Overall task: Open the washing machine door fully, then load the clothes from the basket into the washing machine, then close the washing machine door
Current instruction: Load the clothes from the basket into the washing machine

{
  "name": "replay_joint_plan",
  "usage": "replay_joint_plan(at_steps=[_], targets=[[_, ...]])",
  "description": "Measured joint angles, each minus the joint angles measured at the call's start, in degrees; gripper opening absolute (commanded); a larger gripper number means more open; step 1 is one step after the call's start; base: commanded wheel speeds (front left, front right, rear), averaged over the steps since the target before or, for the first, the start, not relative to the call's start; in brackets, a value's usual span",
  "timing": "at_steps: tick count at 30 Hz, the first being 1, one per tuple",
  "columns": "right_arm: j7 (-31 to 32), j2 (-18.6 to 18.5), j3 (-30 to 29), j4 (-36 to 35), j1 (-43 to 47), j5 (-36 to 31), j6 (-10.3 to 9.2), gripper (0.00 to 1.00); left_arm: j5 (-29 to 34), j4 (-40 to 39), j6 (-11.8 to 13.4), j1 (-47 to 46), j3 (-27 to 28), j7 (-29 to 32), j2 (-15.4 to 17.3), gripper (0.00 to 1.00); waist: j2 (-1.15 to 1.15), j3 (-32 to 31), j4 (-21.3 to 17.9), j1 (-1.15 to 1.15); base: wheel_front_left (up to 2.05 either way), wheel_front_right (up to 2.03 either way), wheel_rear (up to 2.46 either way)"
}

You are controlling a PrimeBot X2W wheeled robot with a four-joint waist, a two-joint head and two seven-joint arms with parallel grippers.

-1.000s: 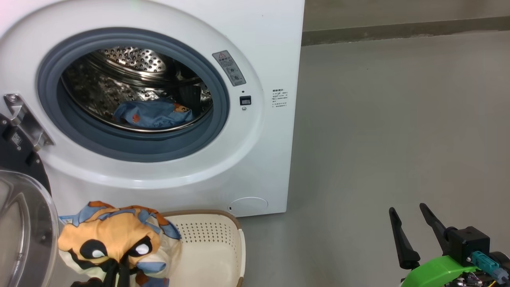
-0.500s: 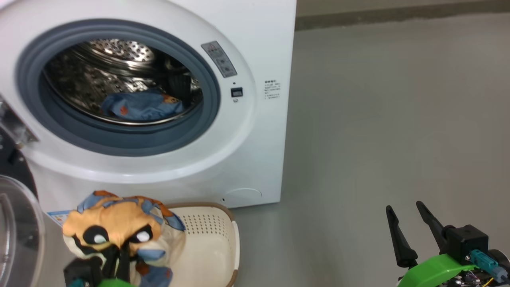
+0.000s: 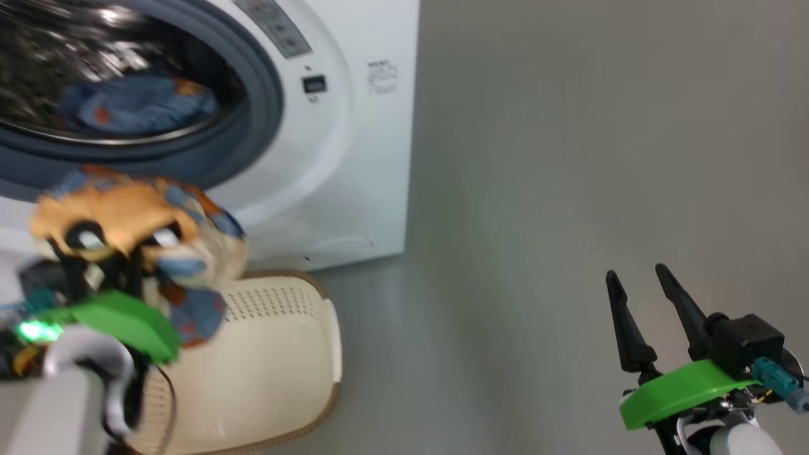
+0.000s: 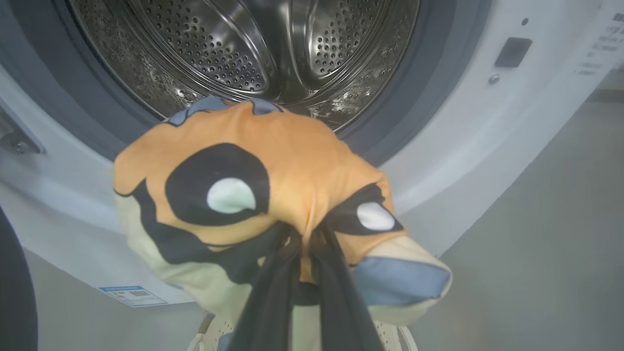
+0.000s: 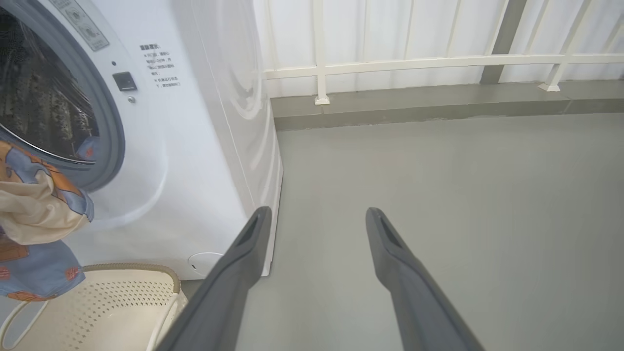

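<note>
Two garments: blue one (image 3: 136,104) in drum (image 4: 234,48), orange one (image 4: 292,161) pinched by left jaws; right jaws spread.

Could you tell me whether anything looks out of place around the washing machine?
Nothing stands out. The orange garment hangs bunched from the shut left gripper before the drum, above the basket; a blue garment lies inside the drum; the right gripper is open over the floor.
</note>
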Motion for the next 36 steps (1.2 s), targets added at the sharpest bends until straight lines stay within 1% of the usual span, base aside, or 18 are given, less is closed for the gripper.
replay_joint_plan(at_steps=[2, 7, 10, 12, 13, 17, 23, 29, 34, 36], targets=[[-0.8, 0.0, 0.4, 0.8, -1.0, 1.0, 0.0, 1.0, -0.1, 1.5, -0.8, -3.7, 0.4, 1.2, 1.3, 0.0, 0.0, 1.9, -1.0, 0.0, 0.0, 0.0, 0.0], [-3.2, 0.0, 2.3, 3.1, -3.8, 2.2, 0.0, 1.0, -0.5, 4.3, -1.6, -11.9, 1.5, 2.6, 4.3, 0.0, 0.0, 6.4, -3.6, 0.01, 0.0, 0.0, 0.0], [-4.9, -0.1, 3.3, 4.7, -5.4, 4.6, 0.0, 1.0, -0.6, 5.8, -1.9, -16.9, 1.8, 4.2, 6.2, 0.0, 0.0, 9.1, -5.2, 0.0, 0.0, 0.0, 0.0], [-5.9, -0.1, 4.4, 5.8, -6.6, 5.7, 0.0, 1.0, -0.6, 6.9, -2.7, -20.0, 1.8, 5.1, 7.6, 0.0, 0.0, 10.8, -6.2, 0.0, 0.0, 0.0, 0.0], [-5.9, -0.1, 4.4, 5.8, -6.6, 5.7, 0.0, 1.0, -0.6, 6.9, -2.7, -20.0, 1.8, 5.1, 7.6, 0.0, 0.0, 10.8, -6.2, 0.0, 0.0, 0.0, 0.0], [-7.7, 0.0, 6.5, 7.3, -8.8, 7.7, 0.0, 1.0, -0.3, 8.9, -3.4, -25.8, 2.0, 6.1, 9.9, 0.0, 0.0, 14.4, -8.1, 0.0, 0.0, 0.0, 0.0], [-9.2, -0.1, 7.6, 9.2, -11.3, 8.1, 0.0, 1.0, -0.2, 11.8, -4.4, -33.9, 2.4, 6.3, 12.7, 0.0, 0.0, 19.2, -10.6, 0.0, 0.0, 0.0, 0.0], [-10.0, -0.1, 7.7, 10.2, -12.2, 8.6, 0.0, 1.0, 1.3, 12.3, -4.9, -42.6, 2.4, 2.7, 15.7, 0.0, 0.0, 23.4, -12.2, 0.0, 0.0, 0.0, 0.0], [-10.5, 0.0, 8.1, 10.5, -14.0, 10.1, 0.0, 1.0, 2.3, 12.3, -5.4, -50.7, 3.9, -3.6, 19.1, 0.0, 0.0, 26.8, -13.1, 0.0, 0.0, 0.0, 0.0], [-11.0, 0.0, 8.1, 10.9, -14.4, 11.0, 0.0, 1.0, 3.5, 12.3, -5.5, -53.0, 3.9, -6.2, 20.6, 0.0, 0.0, 28.0, -13.5, 0.0, 0.0, 0.0, 0.0]])
